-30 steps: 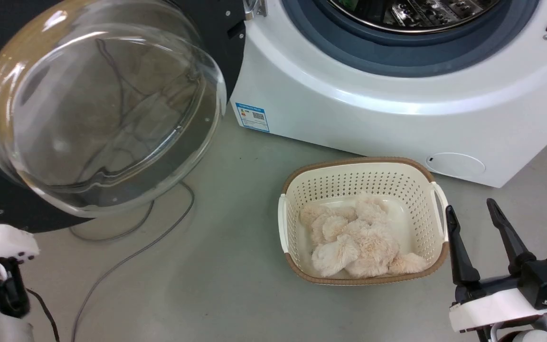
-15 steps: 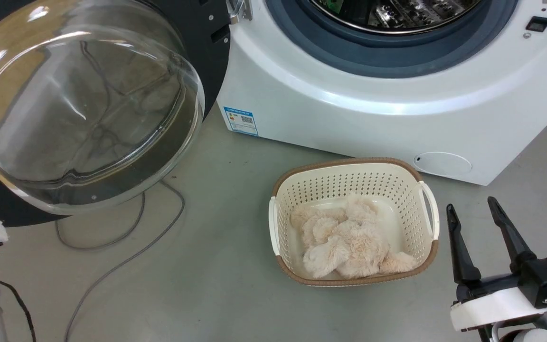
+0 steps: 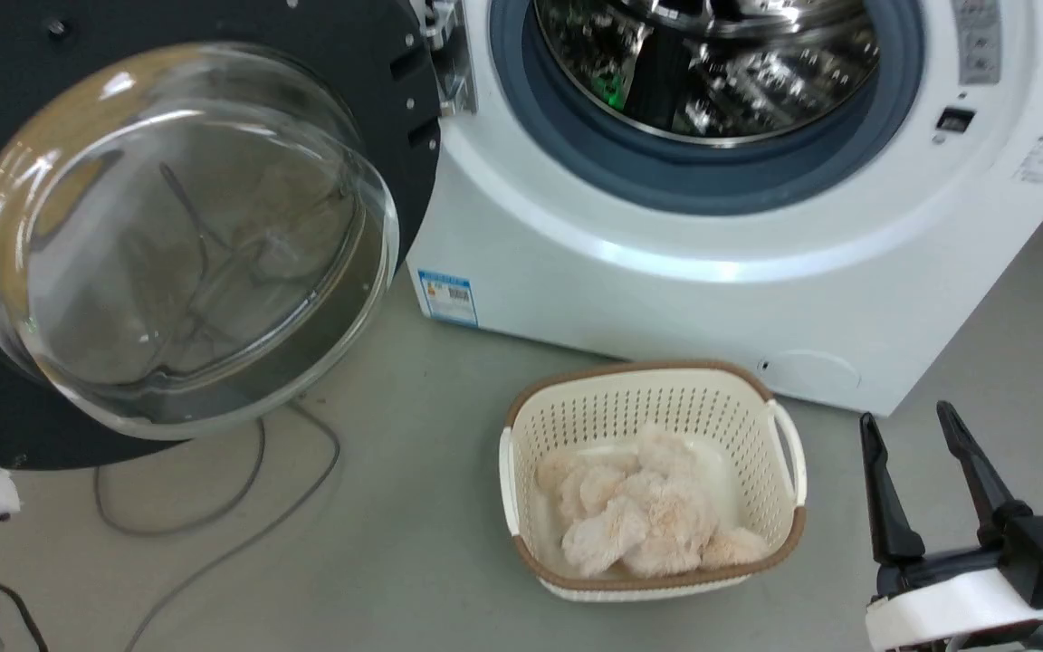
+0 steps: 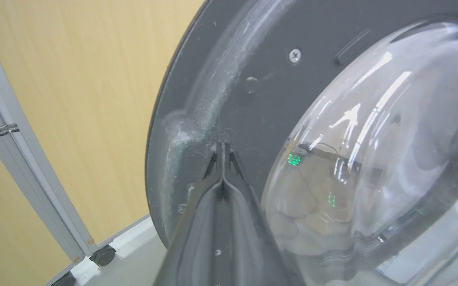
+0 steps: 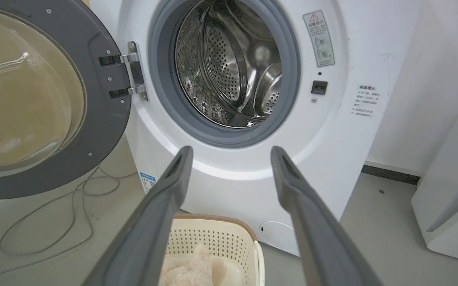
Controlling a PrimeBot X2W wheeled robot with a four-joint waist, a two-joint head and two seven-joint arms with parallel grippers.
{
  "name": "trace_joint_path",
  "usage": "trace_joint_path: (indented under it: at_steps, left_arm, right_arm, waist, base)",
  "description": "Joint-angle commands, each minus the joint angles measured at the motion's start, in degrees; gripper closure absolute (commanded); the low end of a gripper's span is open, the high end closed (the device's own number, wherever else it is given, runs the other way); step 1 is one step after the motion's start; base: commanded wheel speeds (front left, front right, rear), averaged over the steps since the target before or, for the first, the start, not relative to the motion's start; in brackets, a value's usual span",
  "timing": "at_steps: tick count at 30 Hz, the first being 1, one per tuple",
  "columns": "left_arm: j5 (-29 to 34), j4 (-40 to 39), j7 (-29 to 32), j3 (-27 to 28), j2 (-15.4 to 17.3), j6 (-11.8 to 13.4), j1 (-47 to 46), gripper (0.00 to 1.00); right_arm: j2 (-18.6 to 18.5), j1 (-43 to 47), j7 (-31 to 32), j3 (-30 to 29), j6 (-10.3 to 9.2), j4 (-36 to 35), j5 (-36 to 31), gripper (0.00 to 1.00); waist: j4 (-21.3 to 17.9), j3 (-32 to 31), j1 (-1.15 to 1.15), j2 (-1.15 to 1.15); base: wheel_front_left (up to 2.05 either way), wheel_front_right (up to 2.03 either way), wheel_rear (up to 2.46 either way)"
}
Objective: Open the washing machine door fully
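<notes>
Status: washing machine door (image 3: pixel 177 235) wide open

It hangs from its hinge (image 5: pixel 135 71) left of the washing machine (image 3: pixel 666 290), inner side facing out, drum (image 3: pixel 712 72) uncovered. The left gripper (image 4: pixel 223 149) has its fingers pressed together, tips by the door's black inner rim. The right gripper (image 3: pixel 904 417) stands spread apart, empty, near the basket (image 3: pixel 639 369).

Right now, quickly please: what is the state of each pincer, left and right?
Left pincer: closed, nothing between its fingers, tips pointing at the washing machine door.
Right pincer: open, holding nothing.
</notes>
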Motion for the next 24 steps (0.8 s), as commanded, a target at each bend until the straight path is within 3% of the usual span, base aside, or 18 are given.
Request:
trace_joint_path:
  at_steps: [1,8,21,22,23,24]
  left_arm:
    - [0.5,-1.5,-0.3,-0.2,-0.7,-0.5,1.6,1.0]
    - [1.0,-8.8,-0.3,-1.9,-3.3,-1.7,5.9,1.0]
    - [2.9,-26.6,-0.3,-11.7,-10.9,-2.4,17.0,1.0]
    - [2.8,-27.2,-0.3,-12.5,-11.2,-2.5,17.8,0.86]
    - [2.7,-27.7,-0.3,-13.3,-11.5,-2.5,18.5,0.29]
    - [2.6,-28.4,-0.3,-13.8,-11.7,-2.5,18.9,0.0]
  right_arm:
    - [0.2,0.8,-0.2,-0.1,0.03,0.0,0.4,0.0]
    - [0.2,2.1,-0.2,0.0,0.03,-0.1,1.2,0.0]
    - [0.2,4.2,-0.2,-0.8,0.03,-2.2,3.2,0.0]
    - [0.2,4.4,-0.2,-0.9,0.03,-2.3,3.3,0.0]
    - [0.2,4.5,-0.2,-0.9,0.03,-2.4,3.4,0.0]
    - [0.2,4.7,-0.2,-0.8,0.03,-2.5,3.5,0.0]
  waist:
    - [-0.3,-2.1,0.0,0.0]
    - [-0.9,-5.6,0.0,0.0]
    - [-4.7,-9.0,0.0,0.0]
    - [-5.0,-9.1,0.0,0.0]
    - [-5.4,-9.2,0.0,0.0]
    - [-5.8,-9.3,0.0,0.0]
  base:
    - [0.0,0.0,0.0]
    - [0.0,0.0,0.0]
    - [0.0,0.0,0.0]
    - [0.0,0.0,0.0]
    - [0.0,0.0,0.0]
    - [0.0,0.0,0.0]
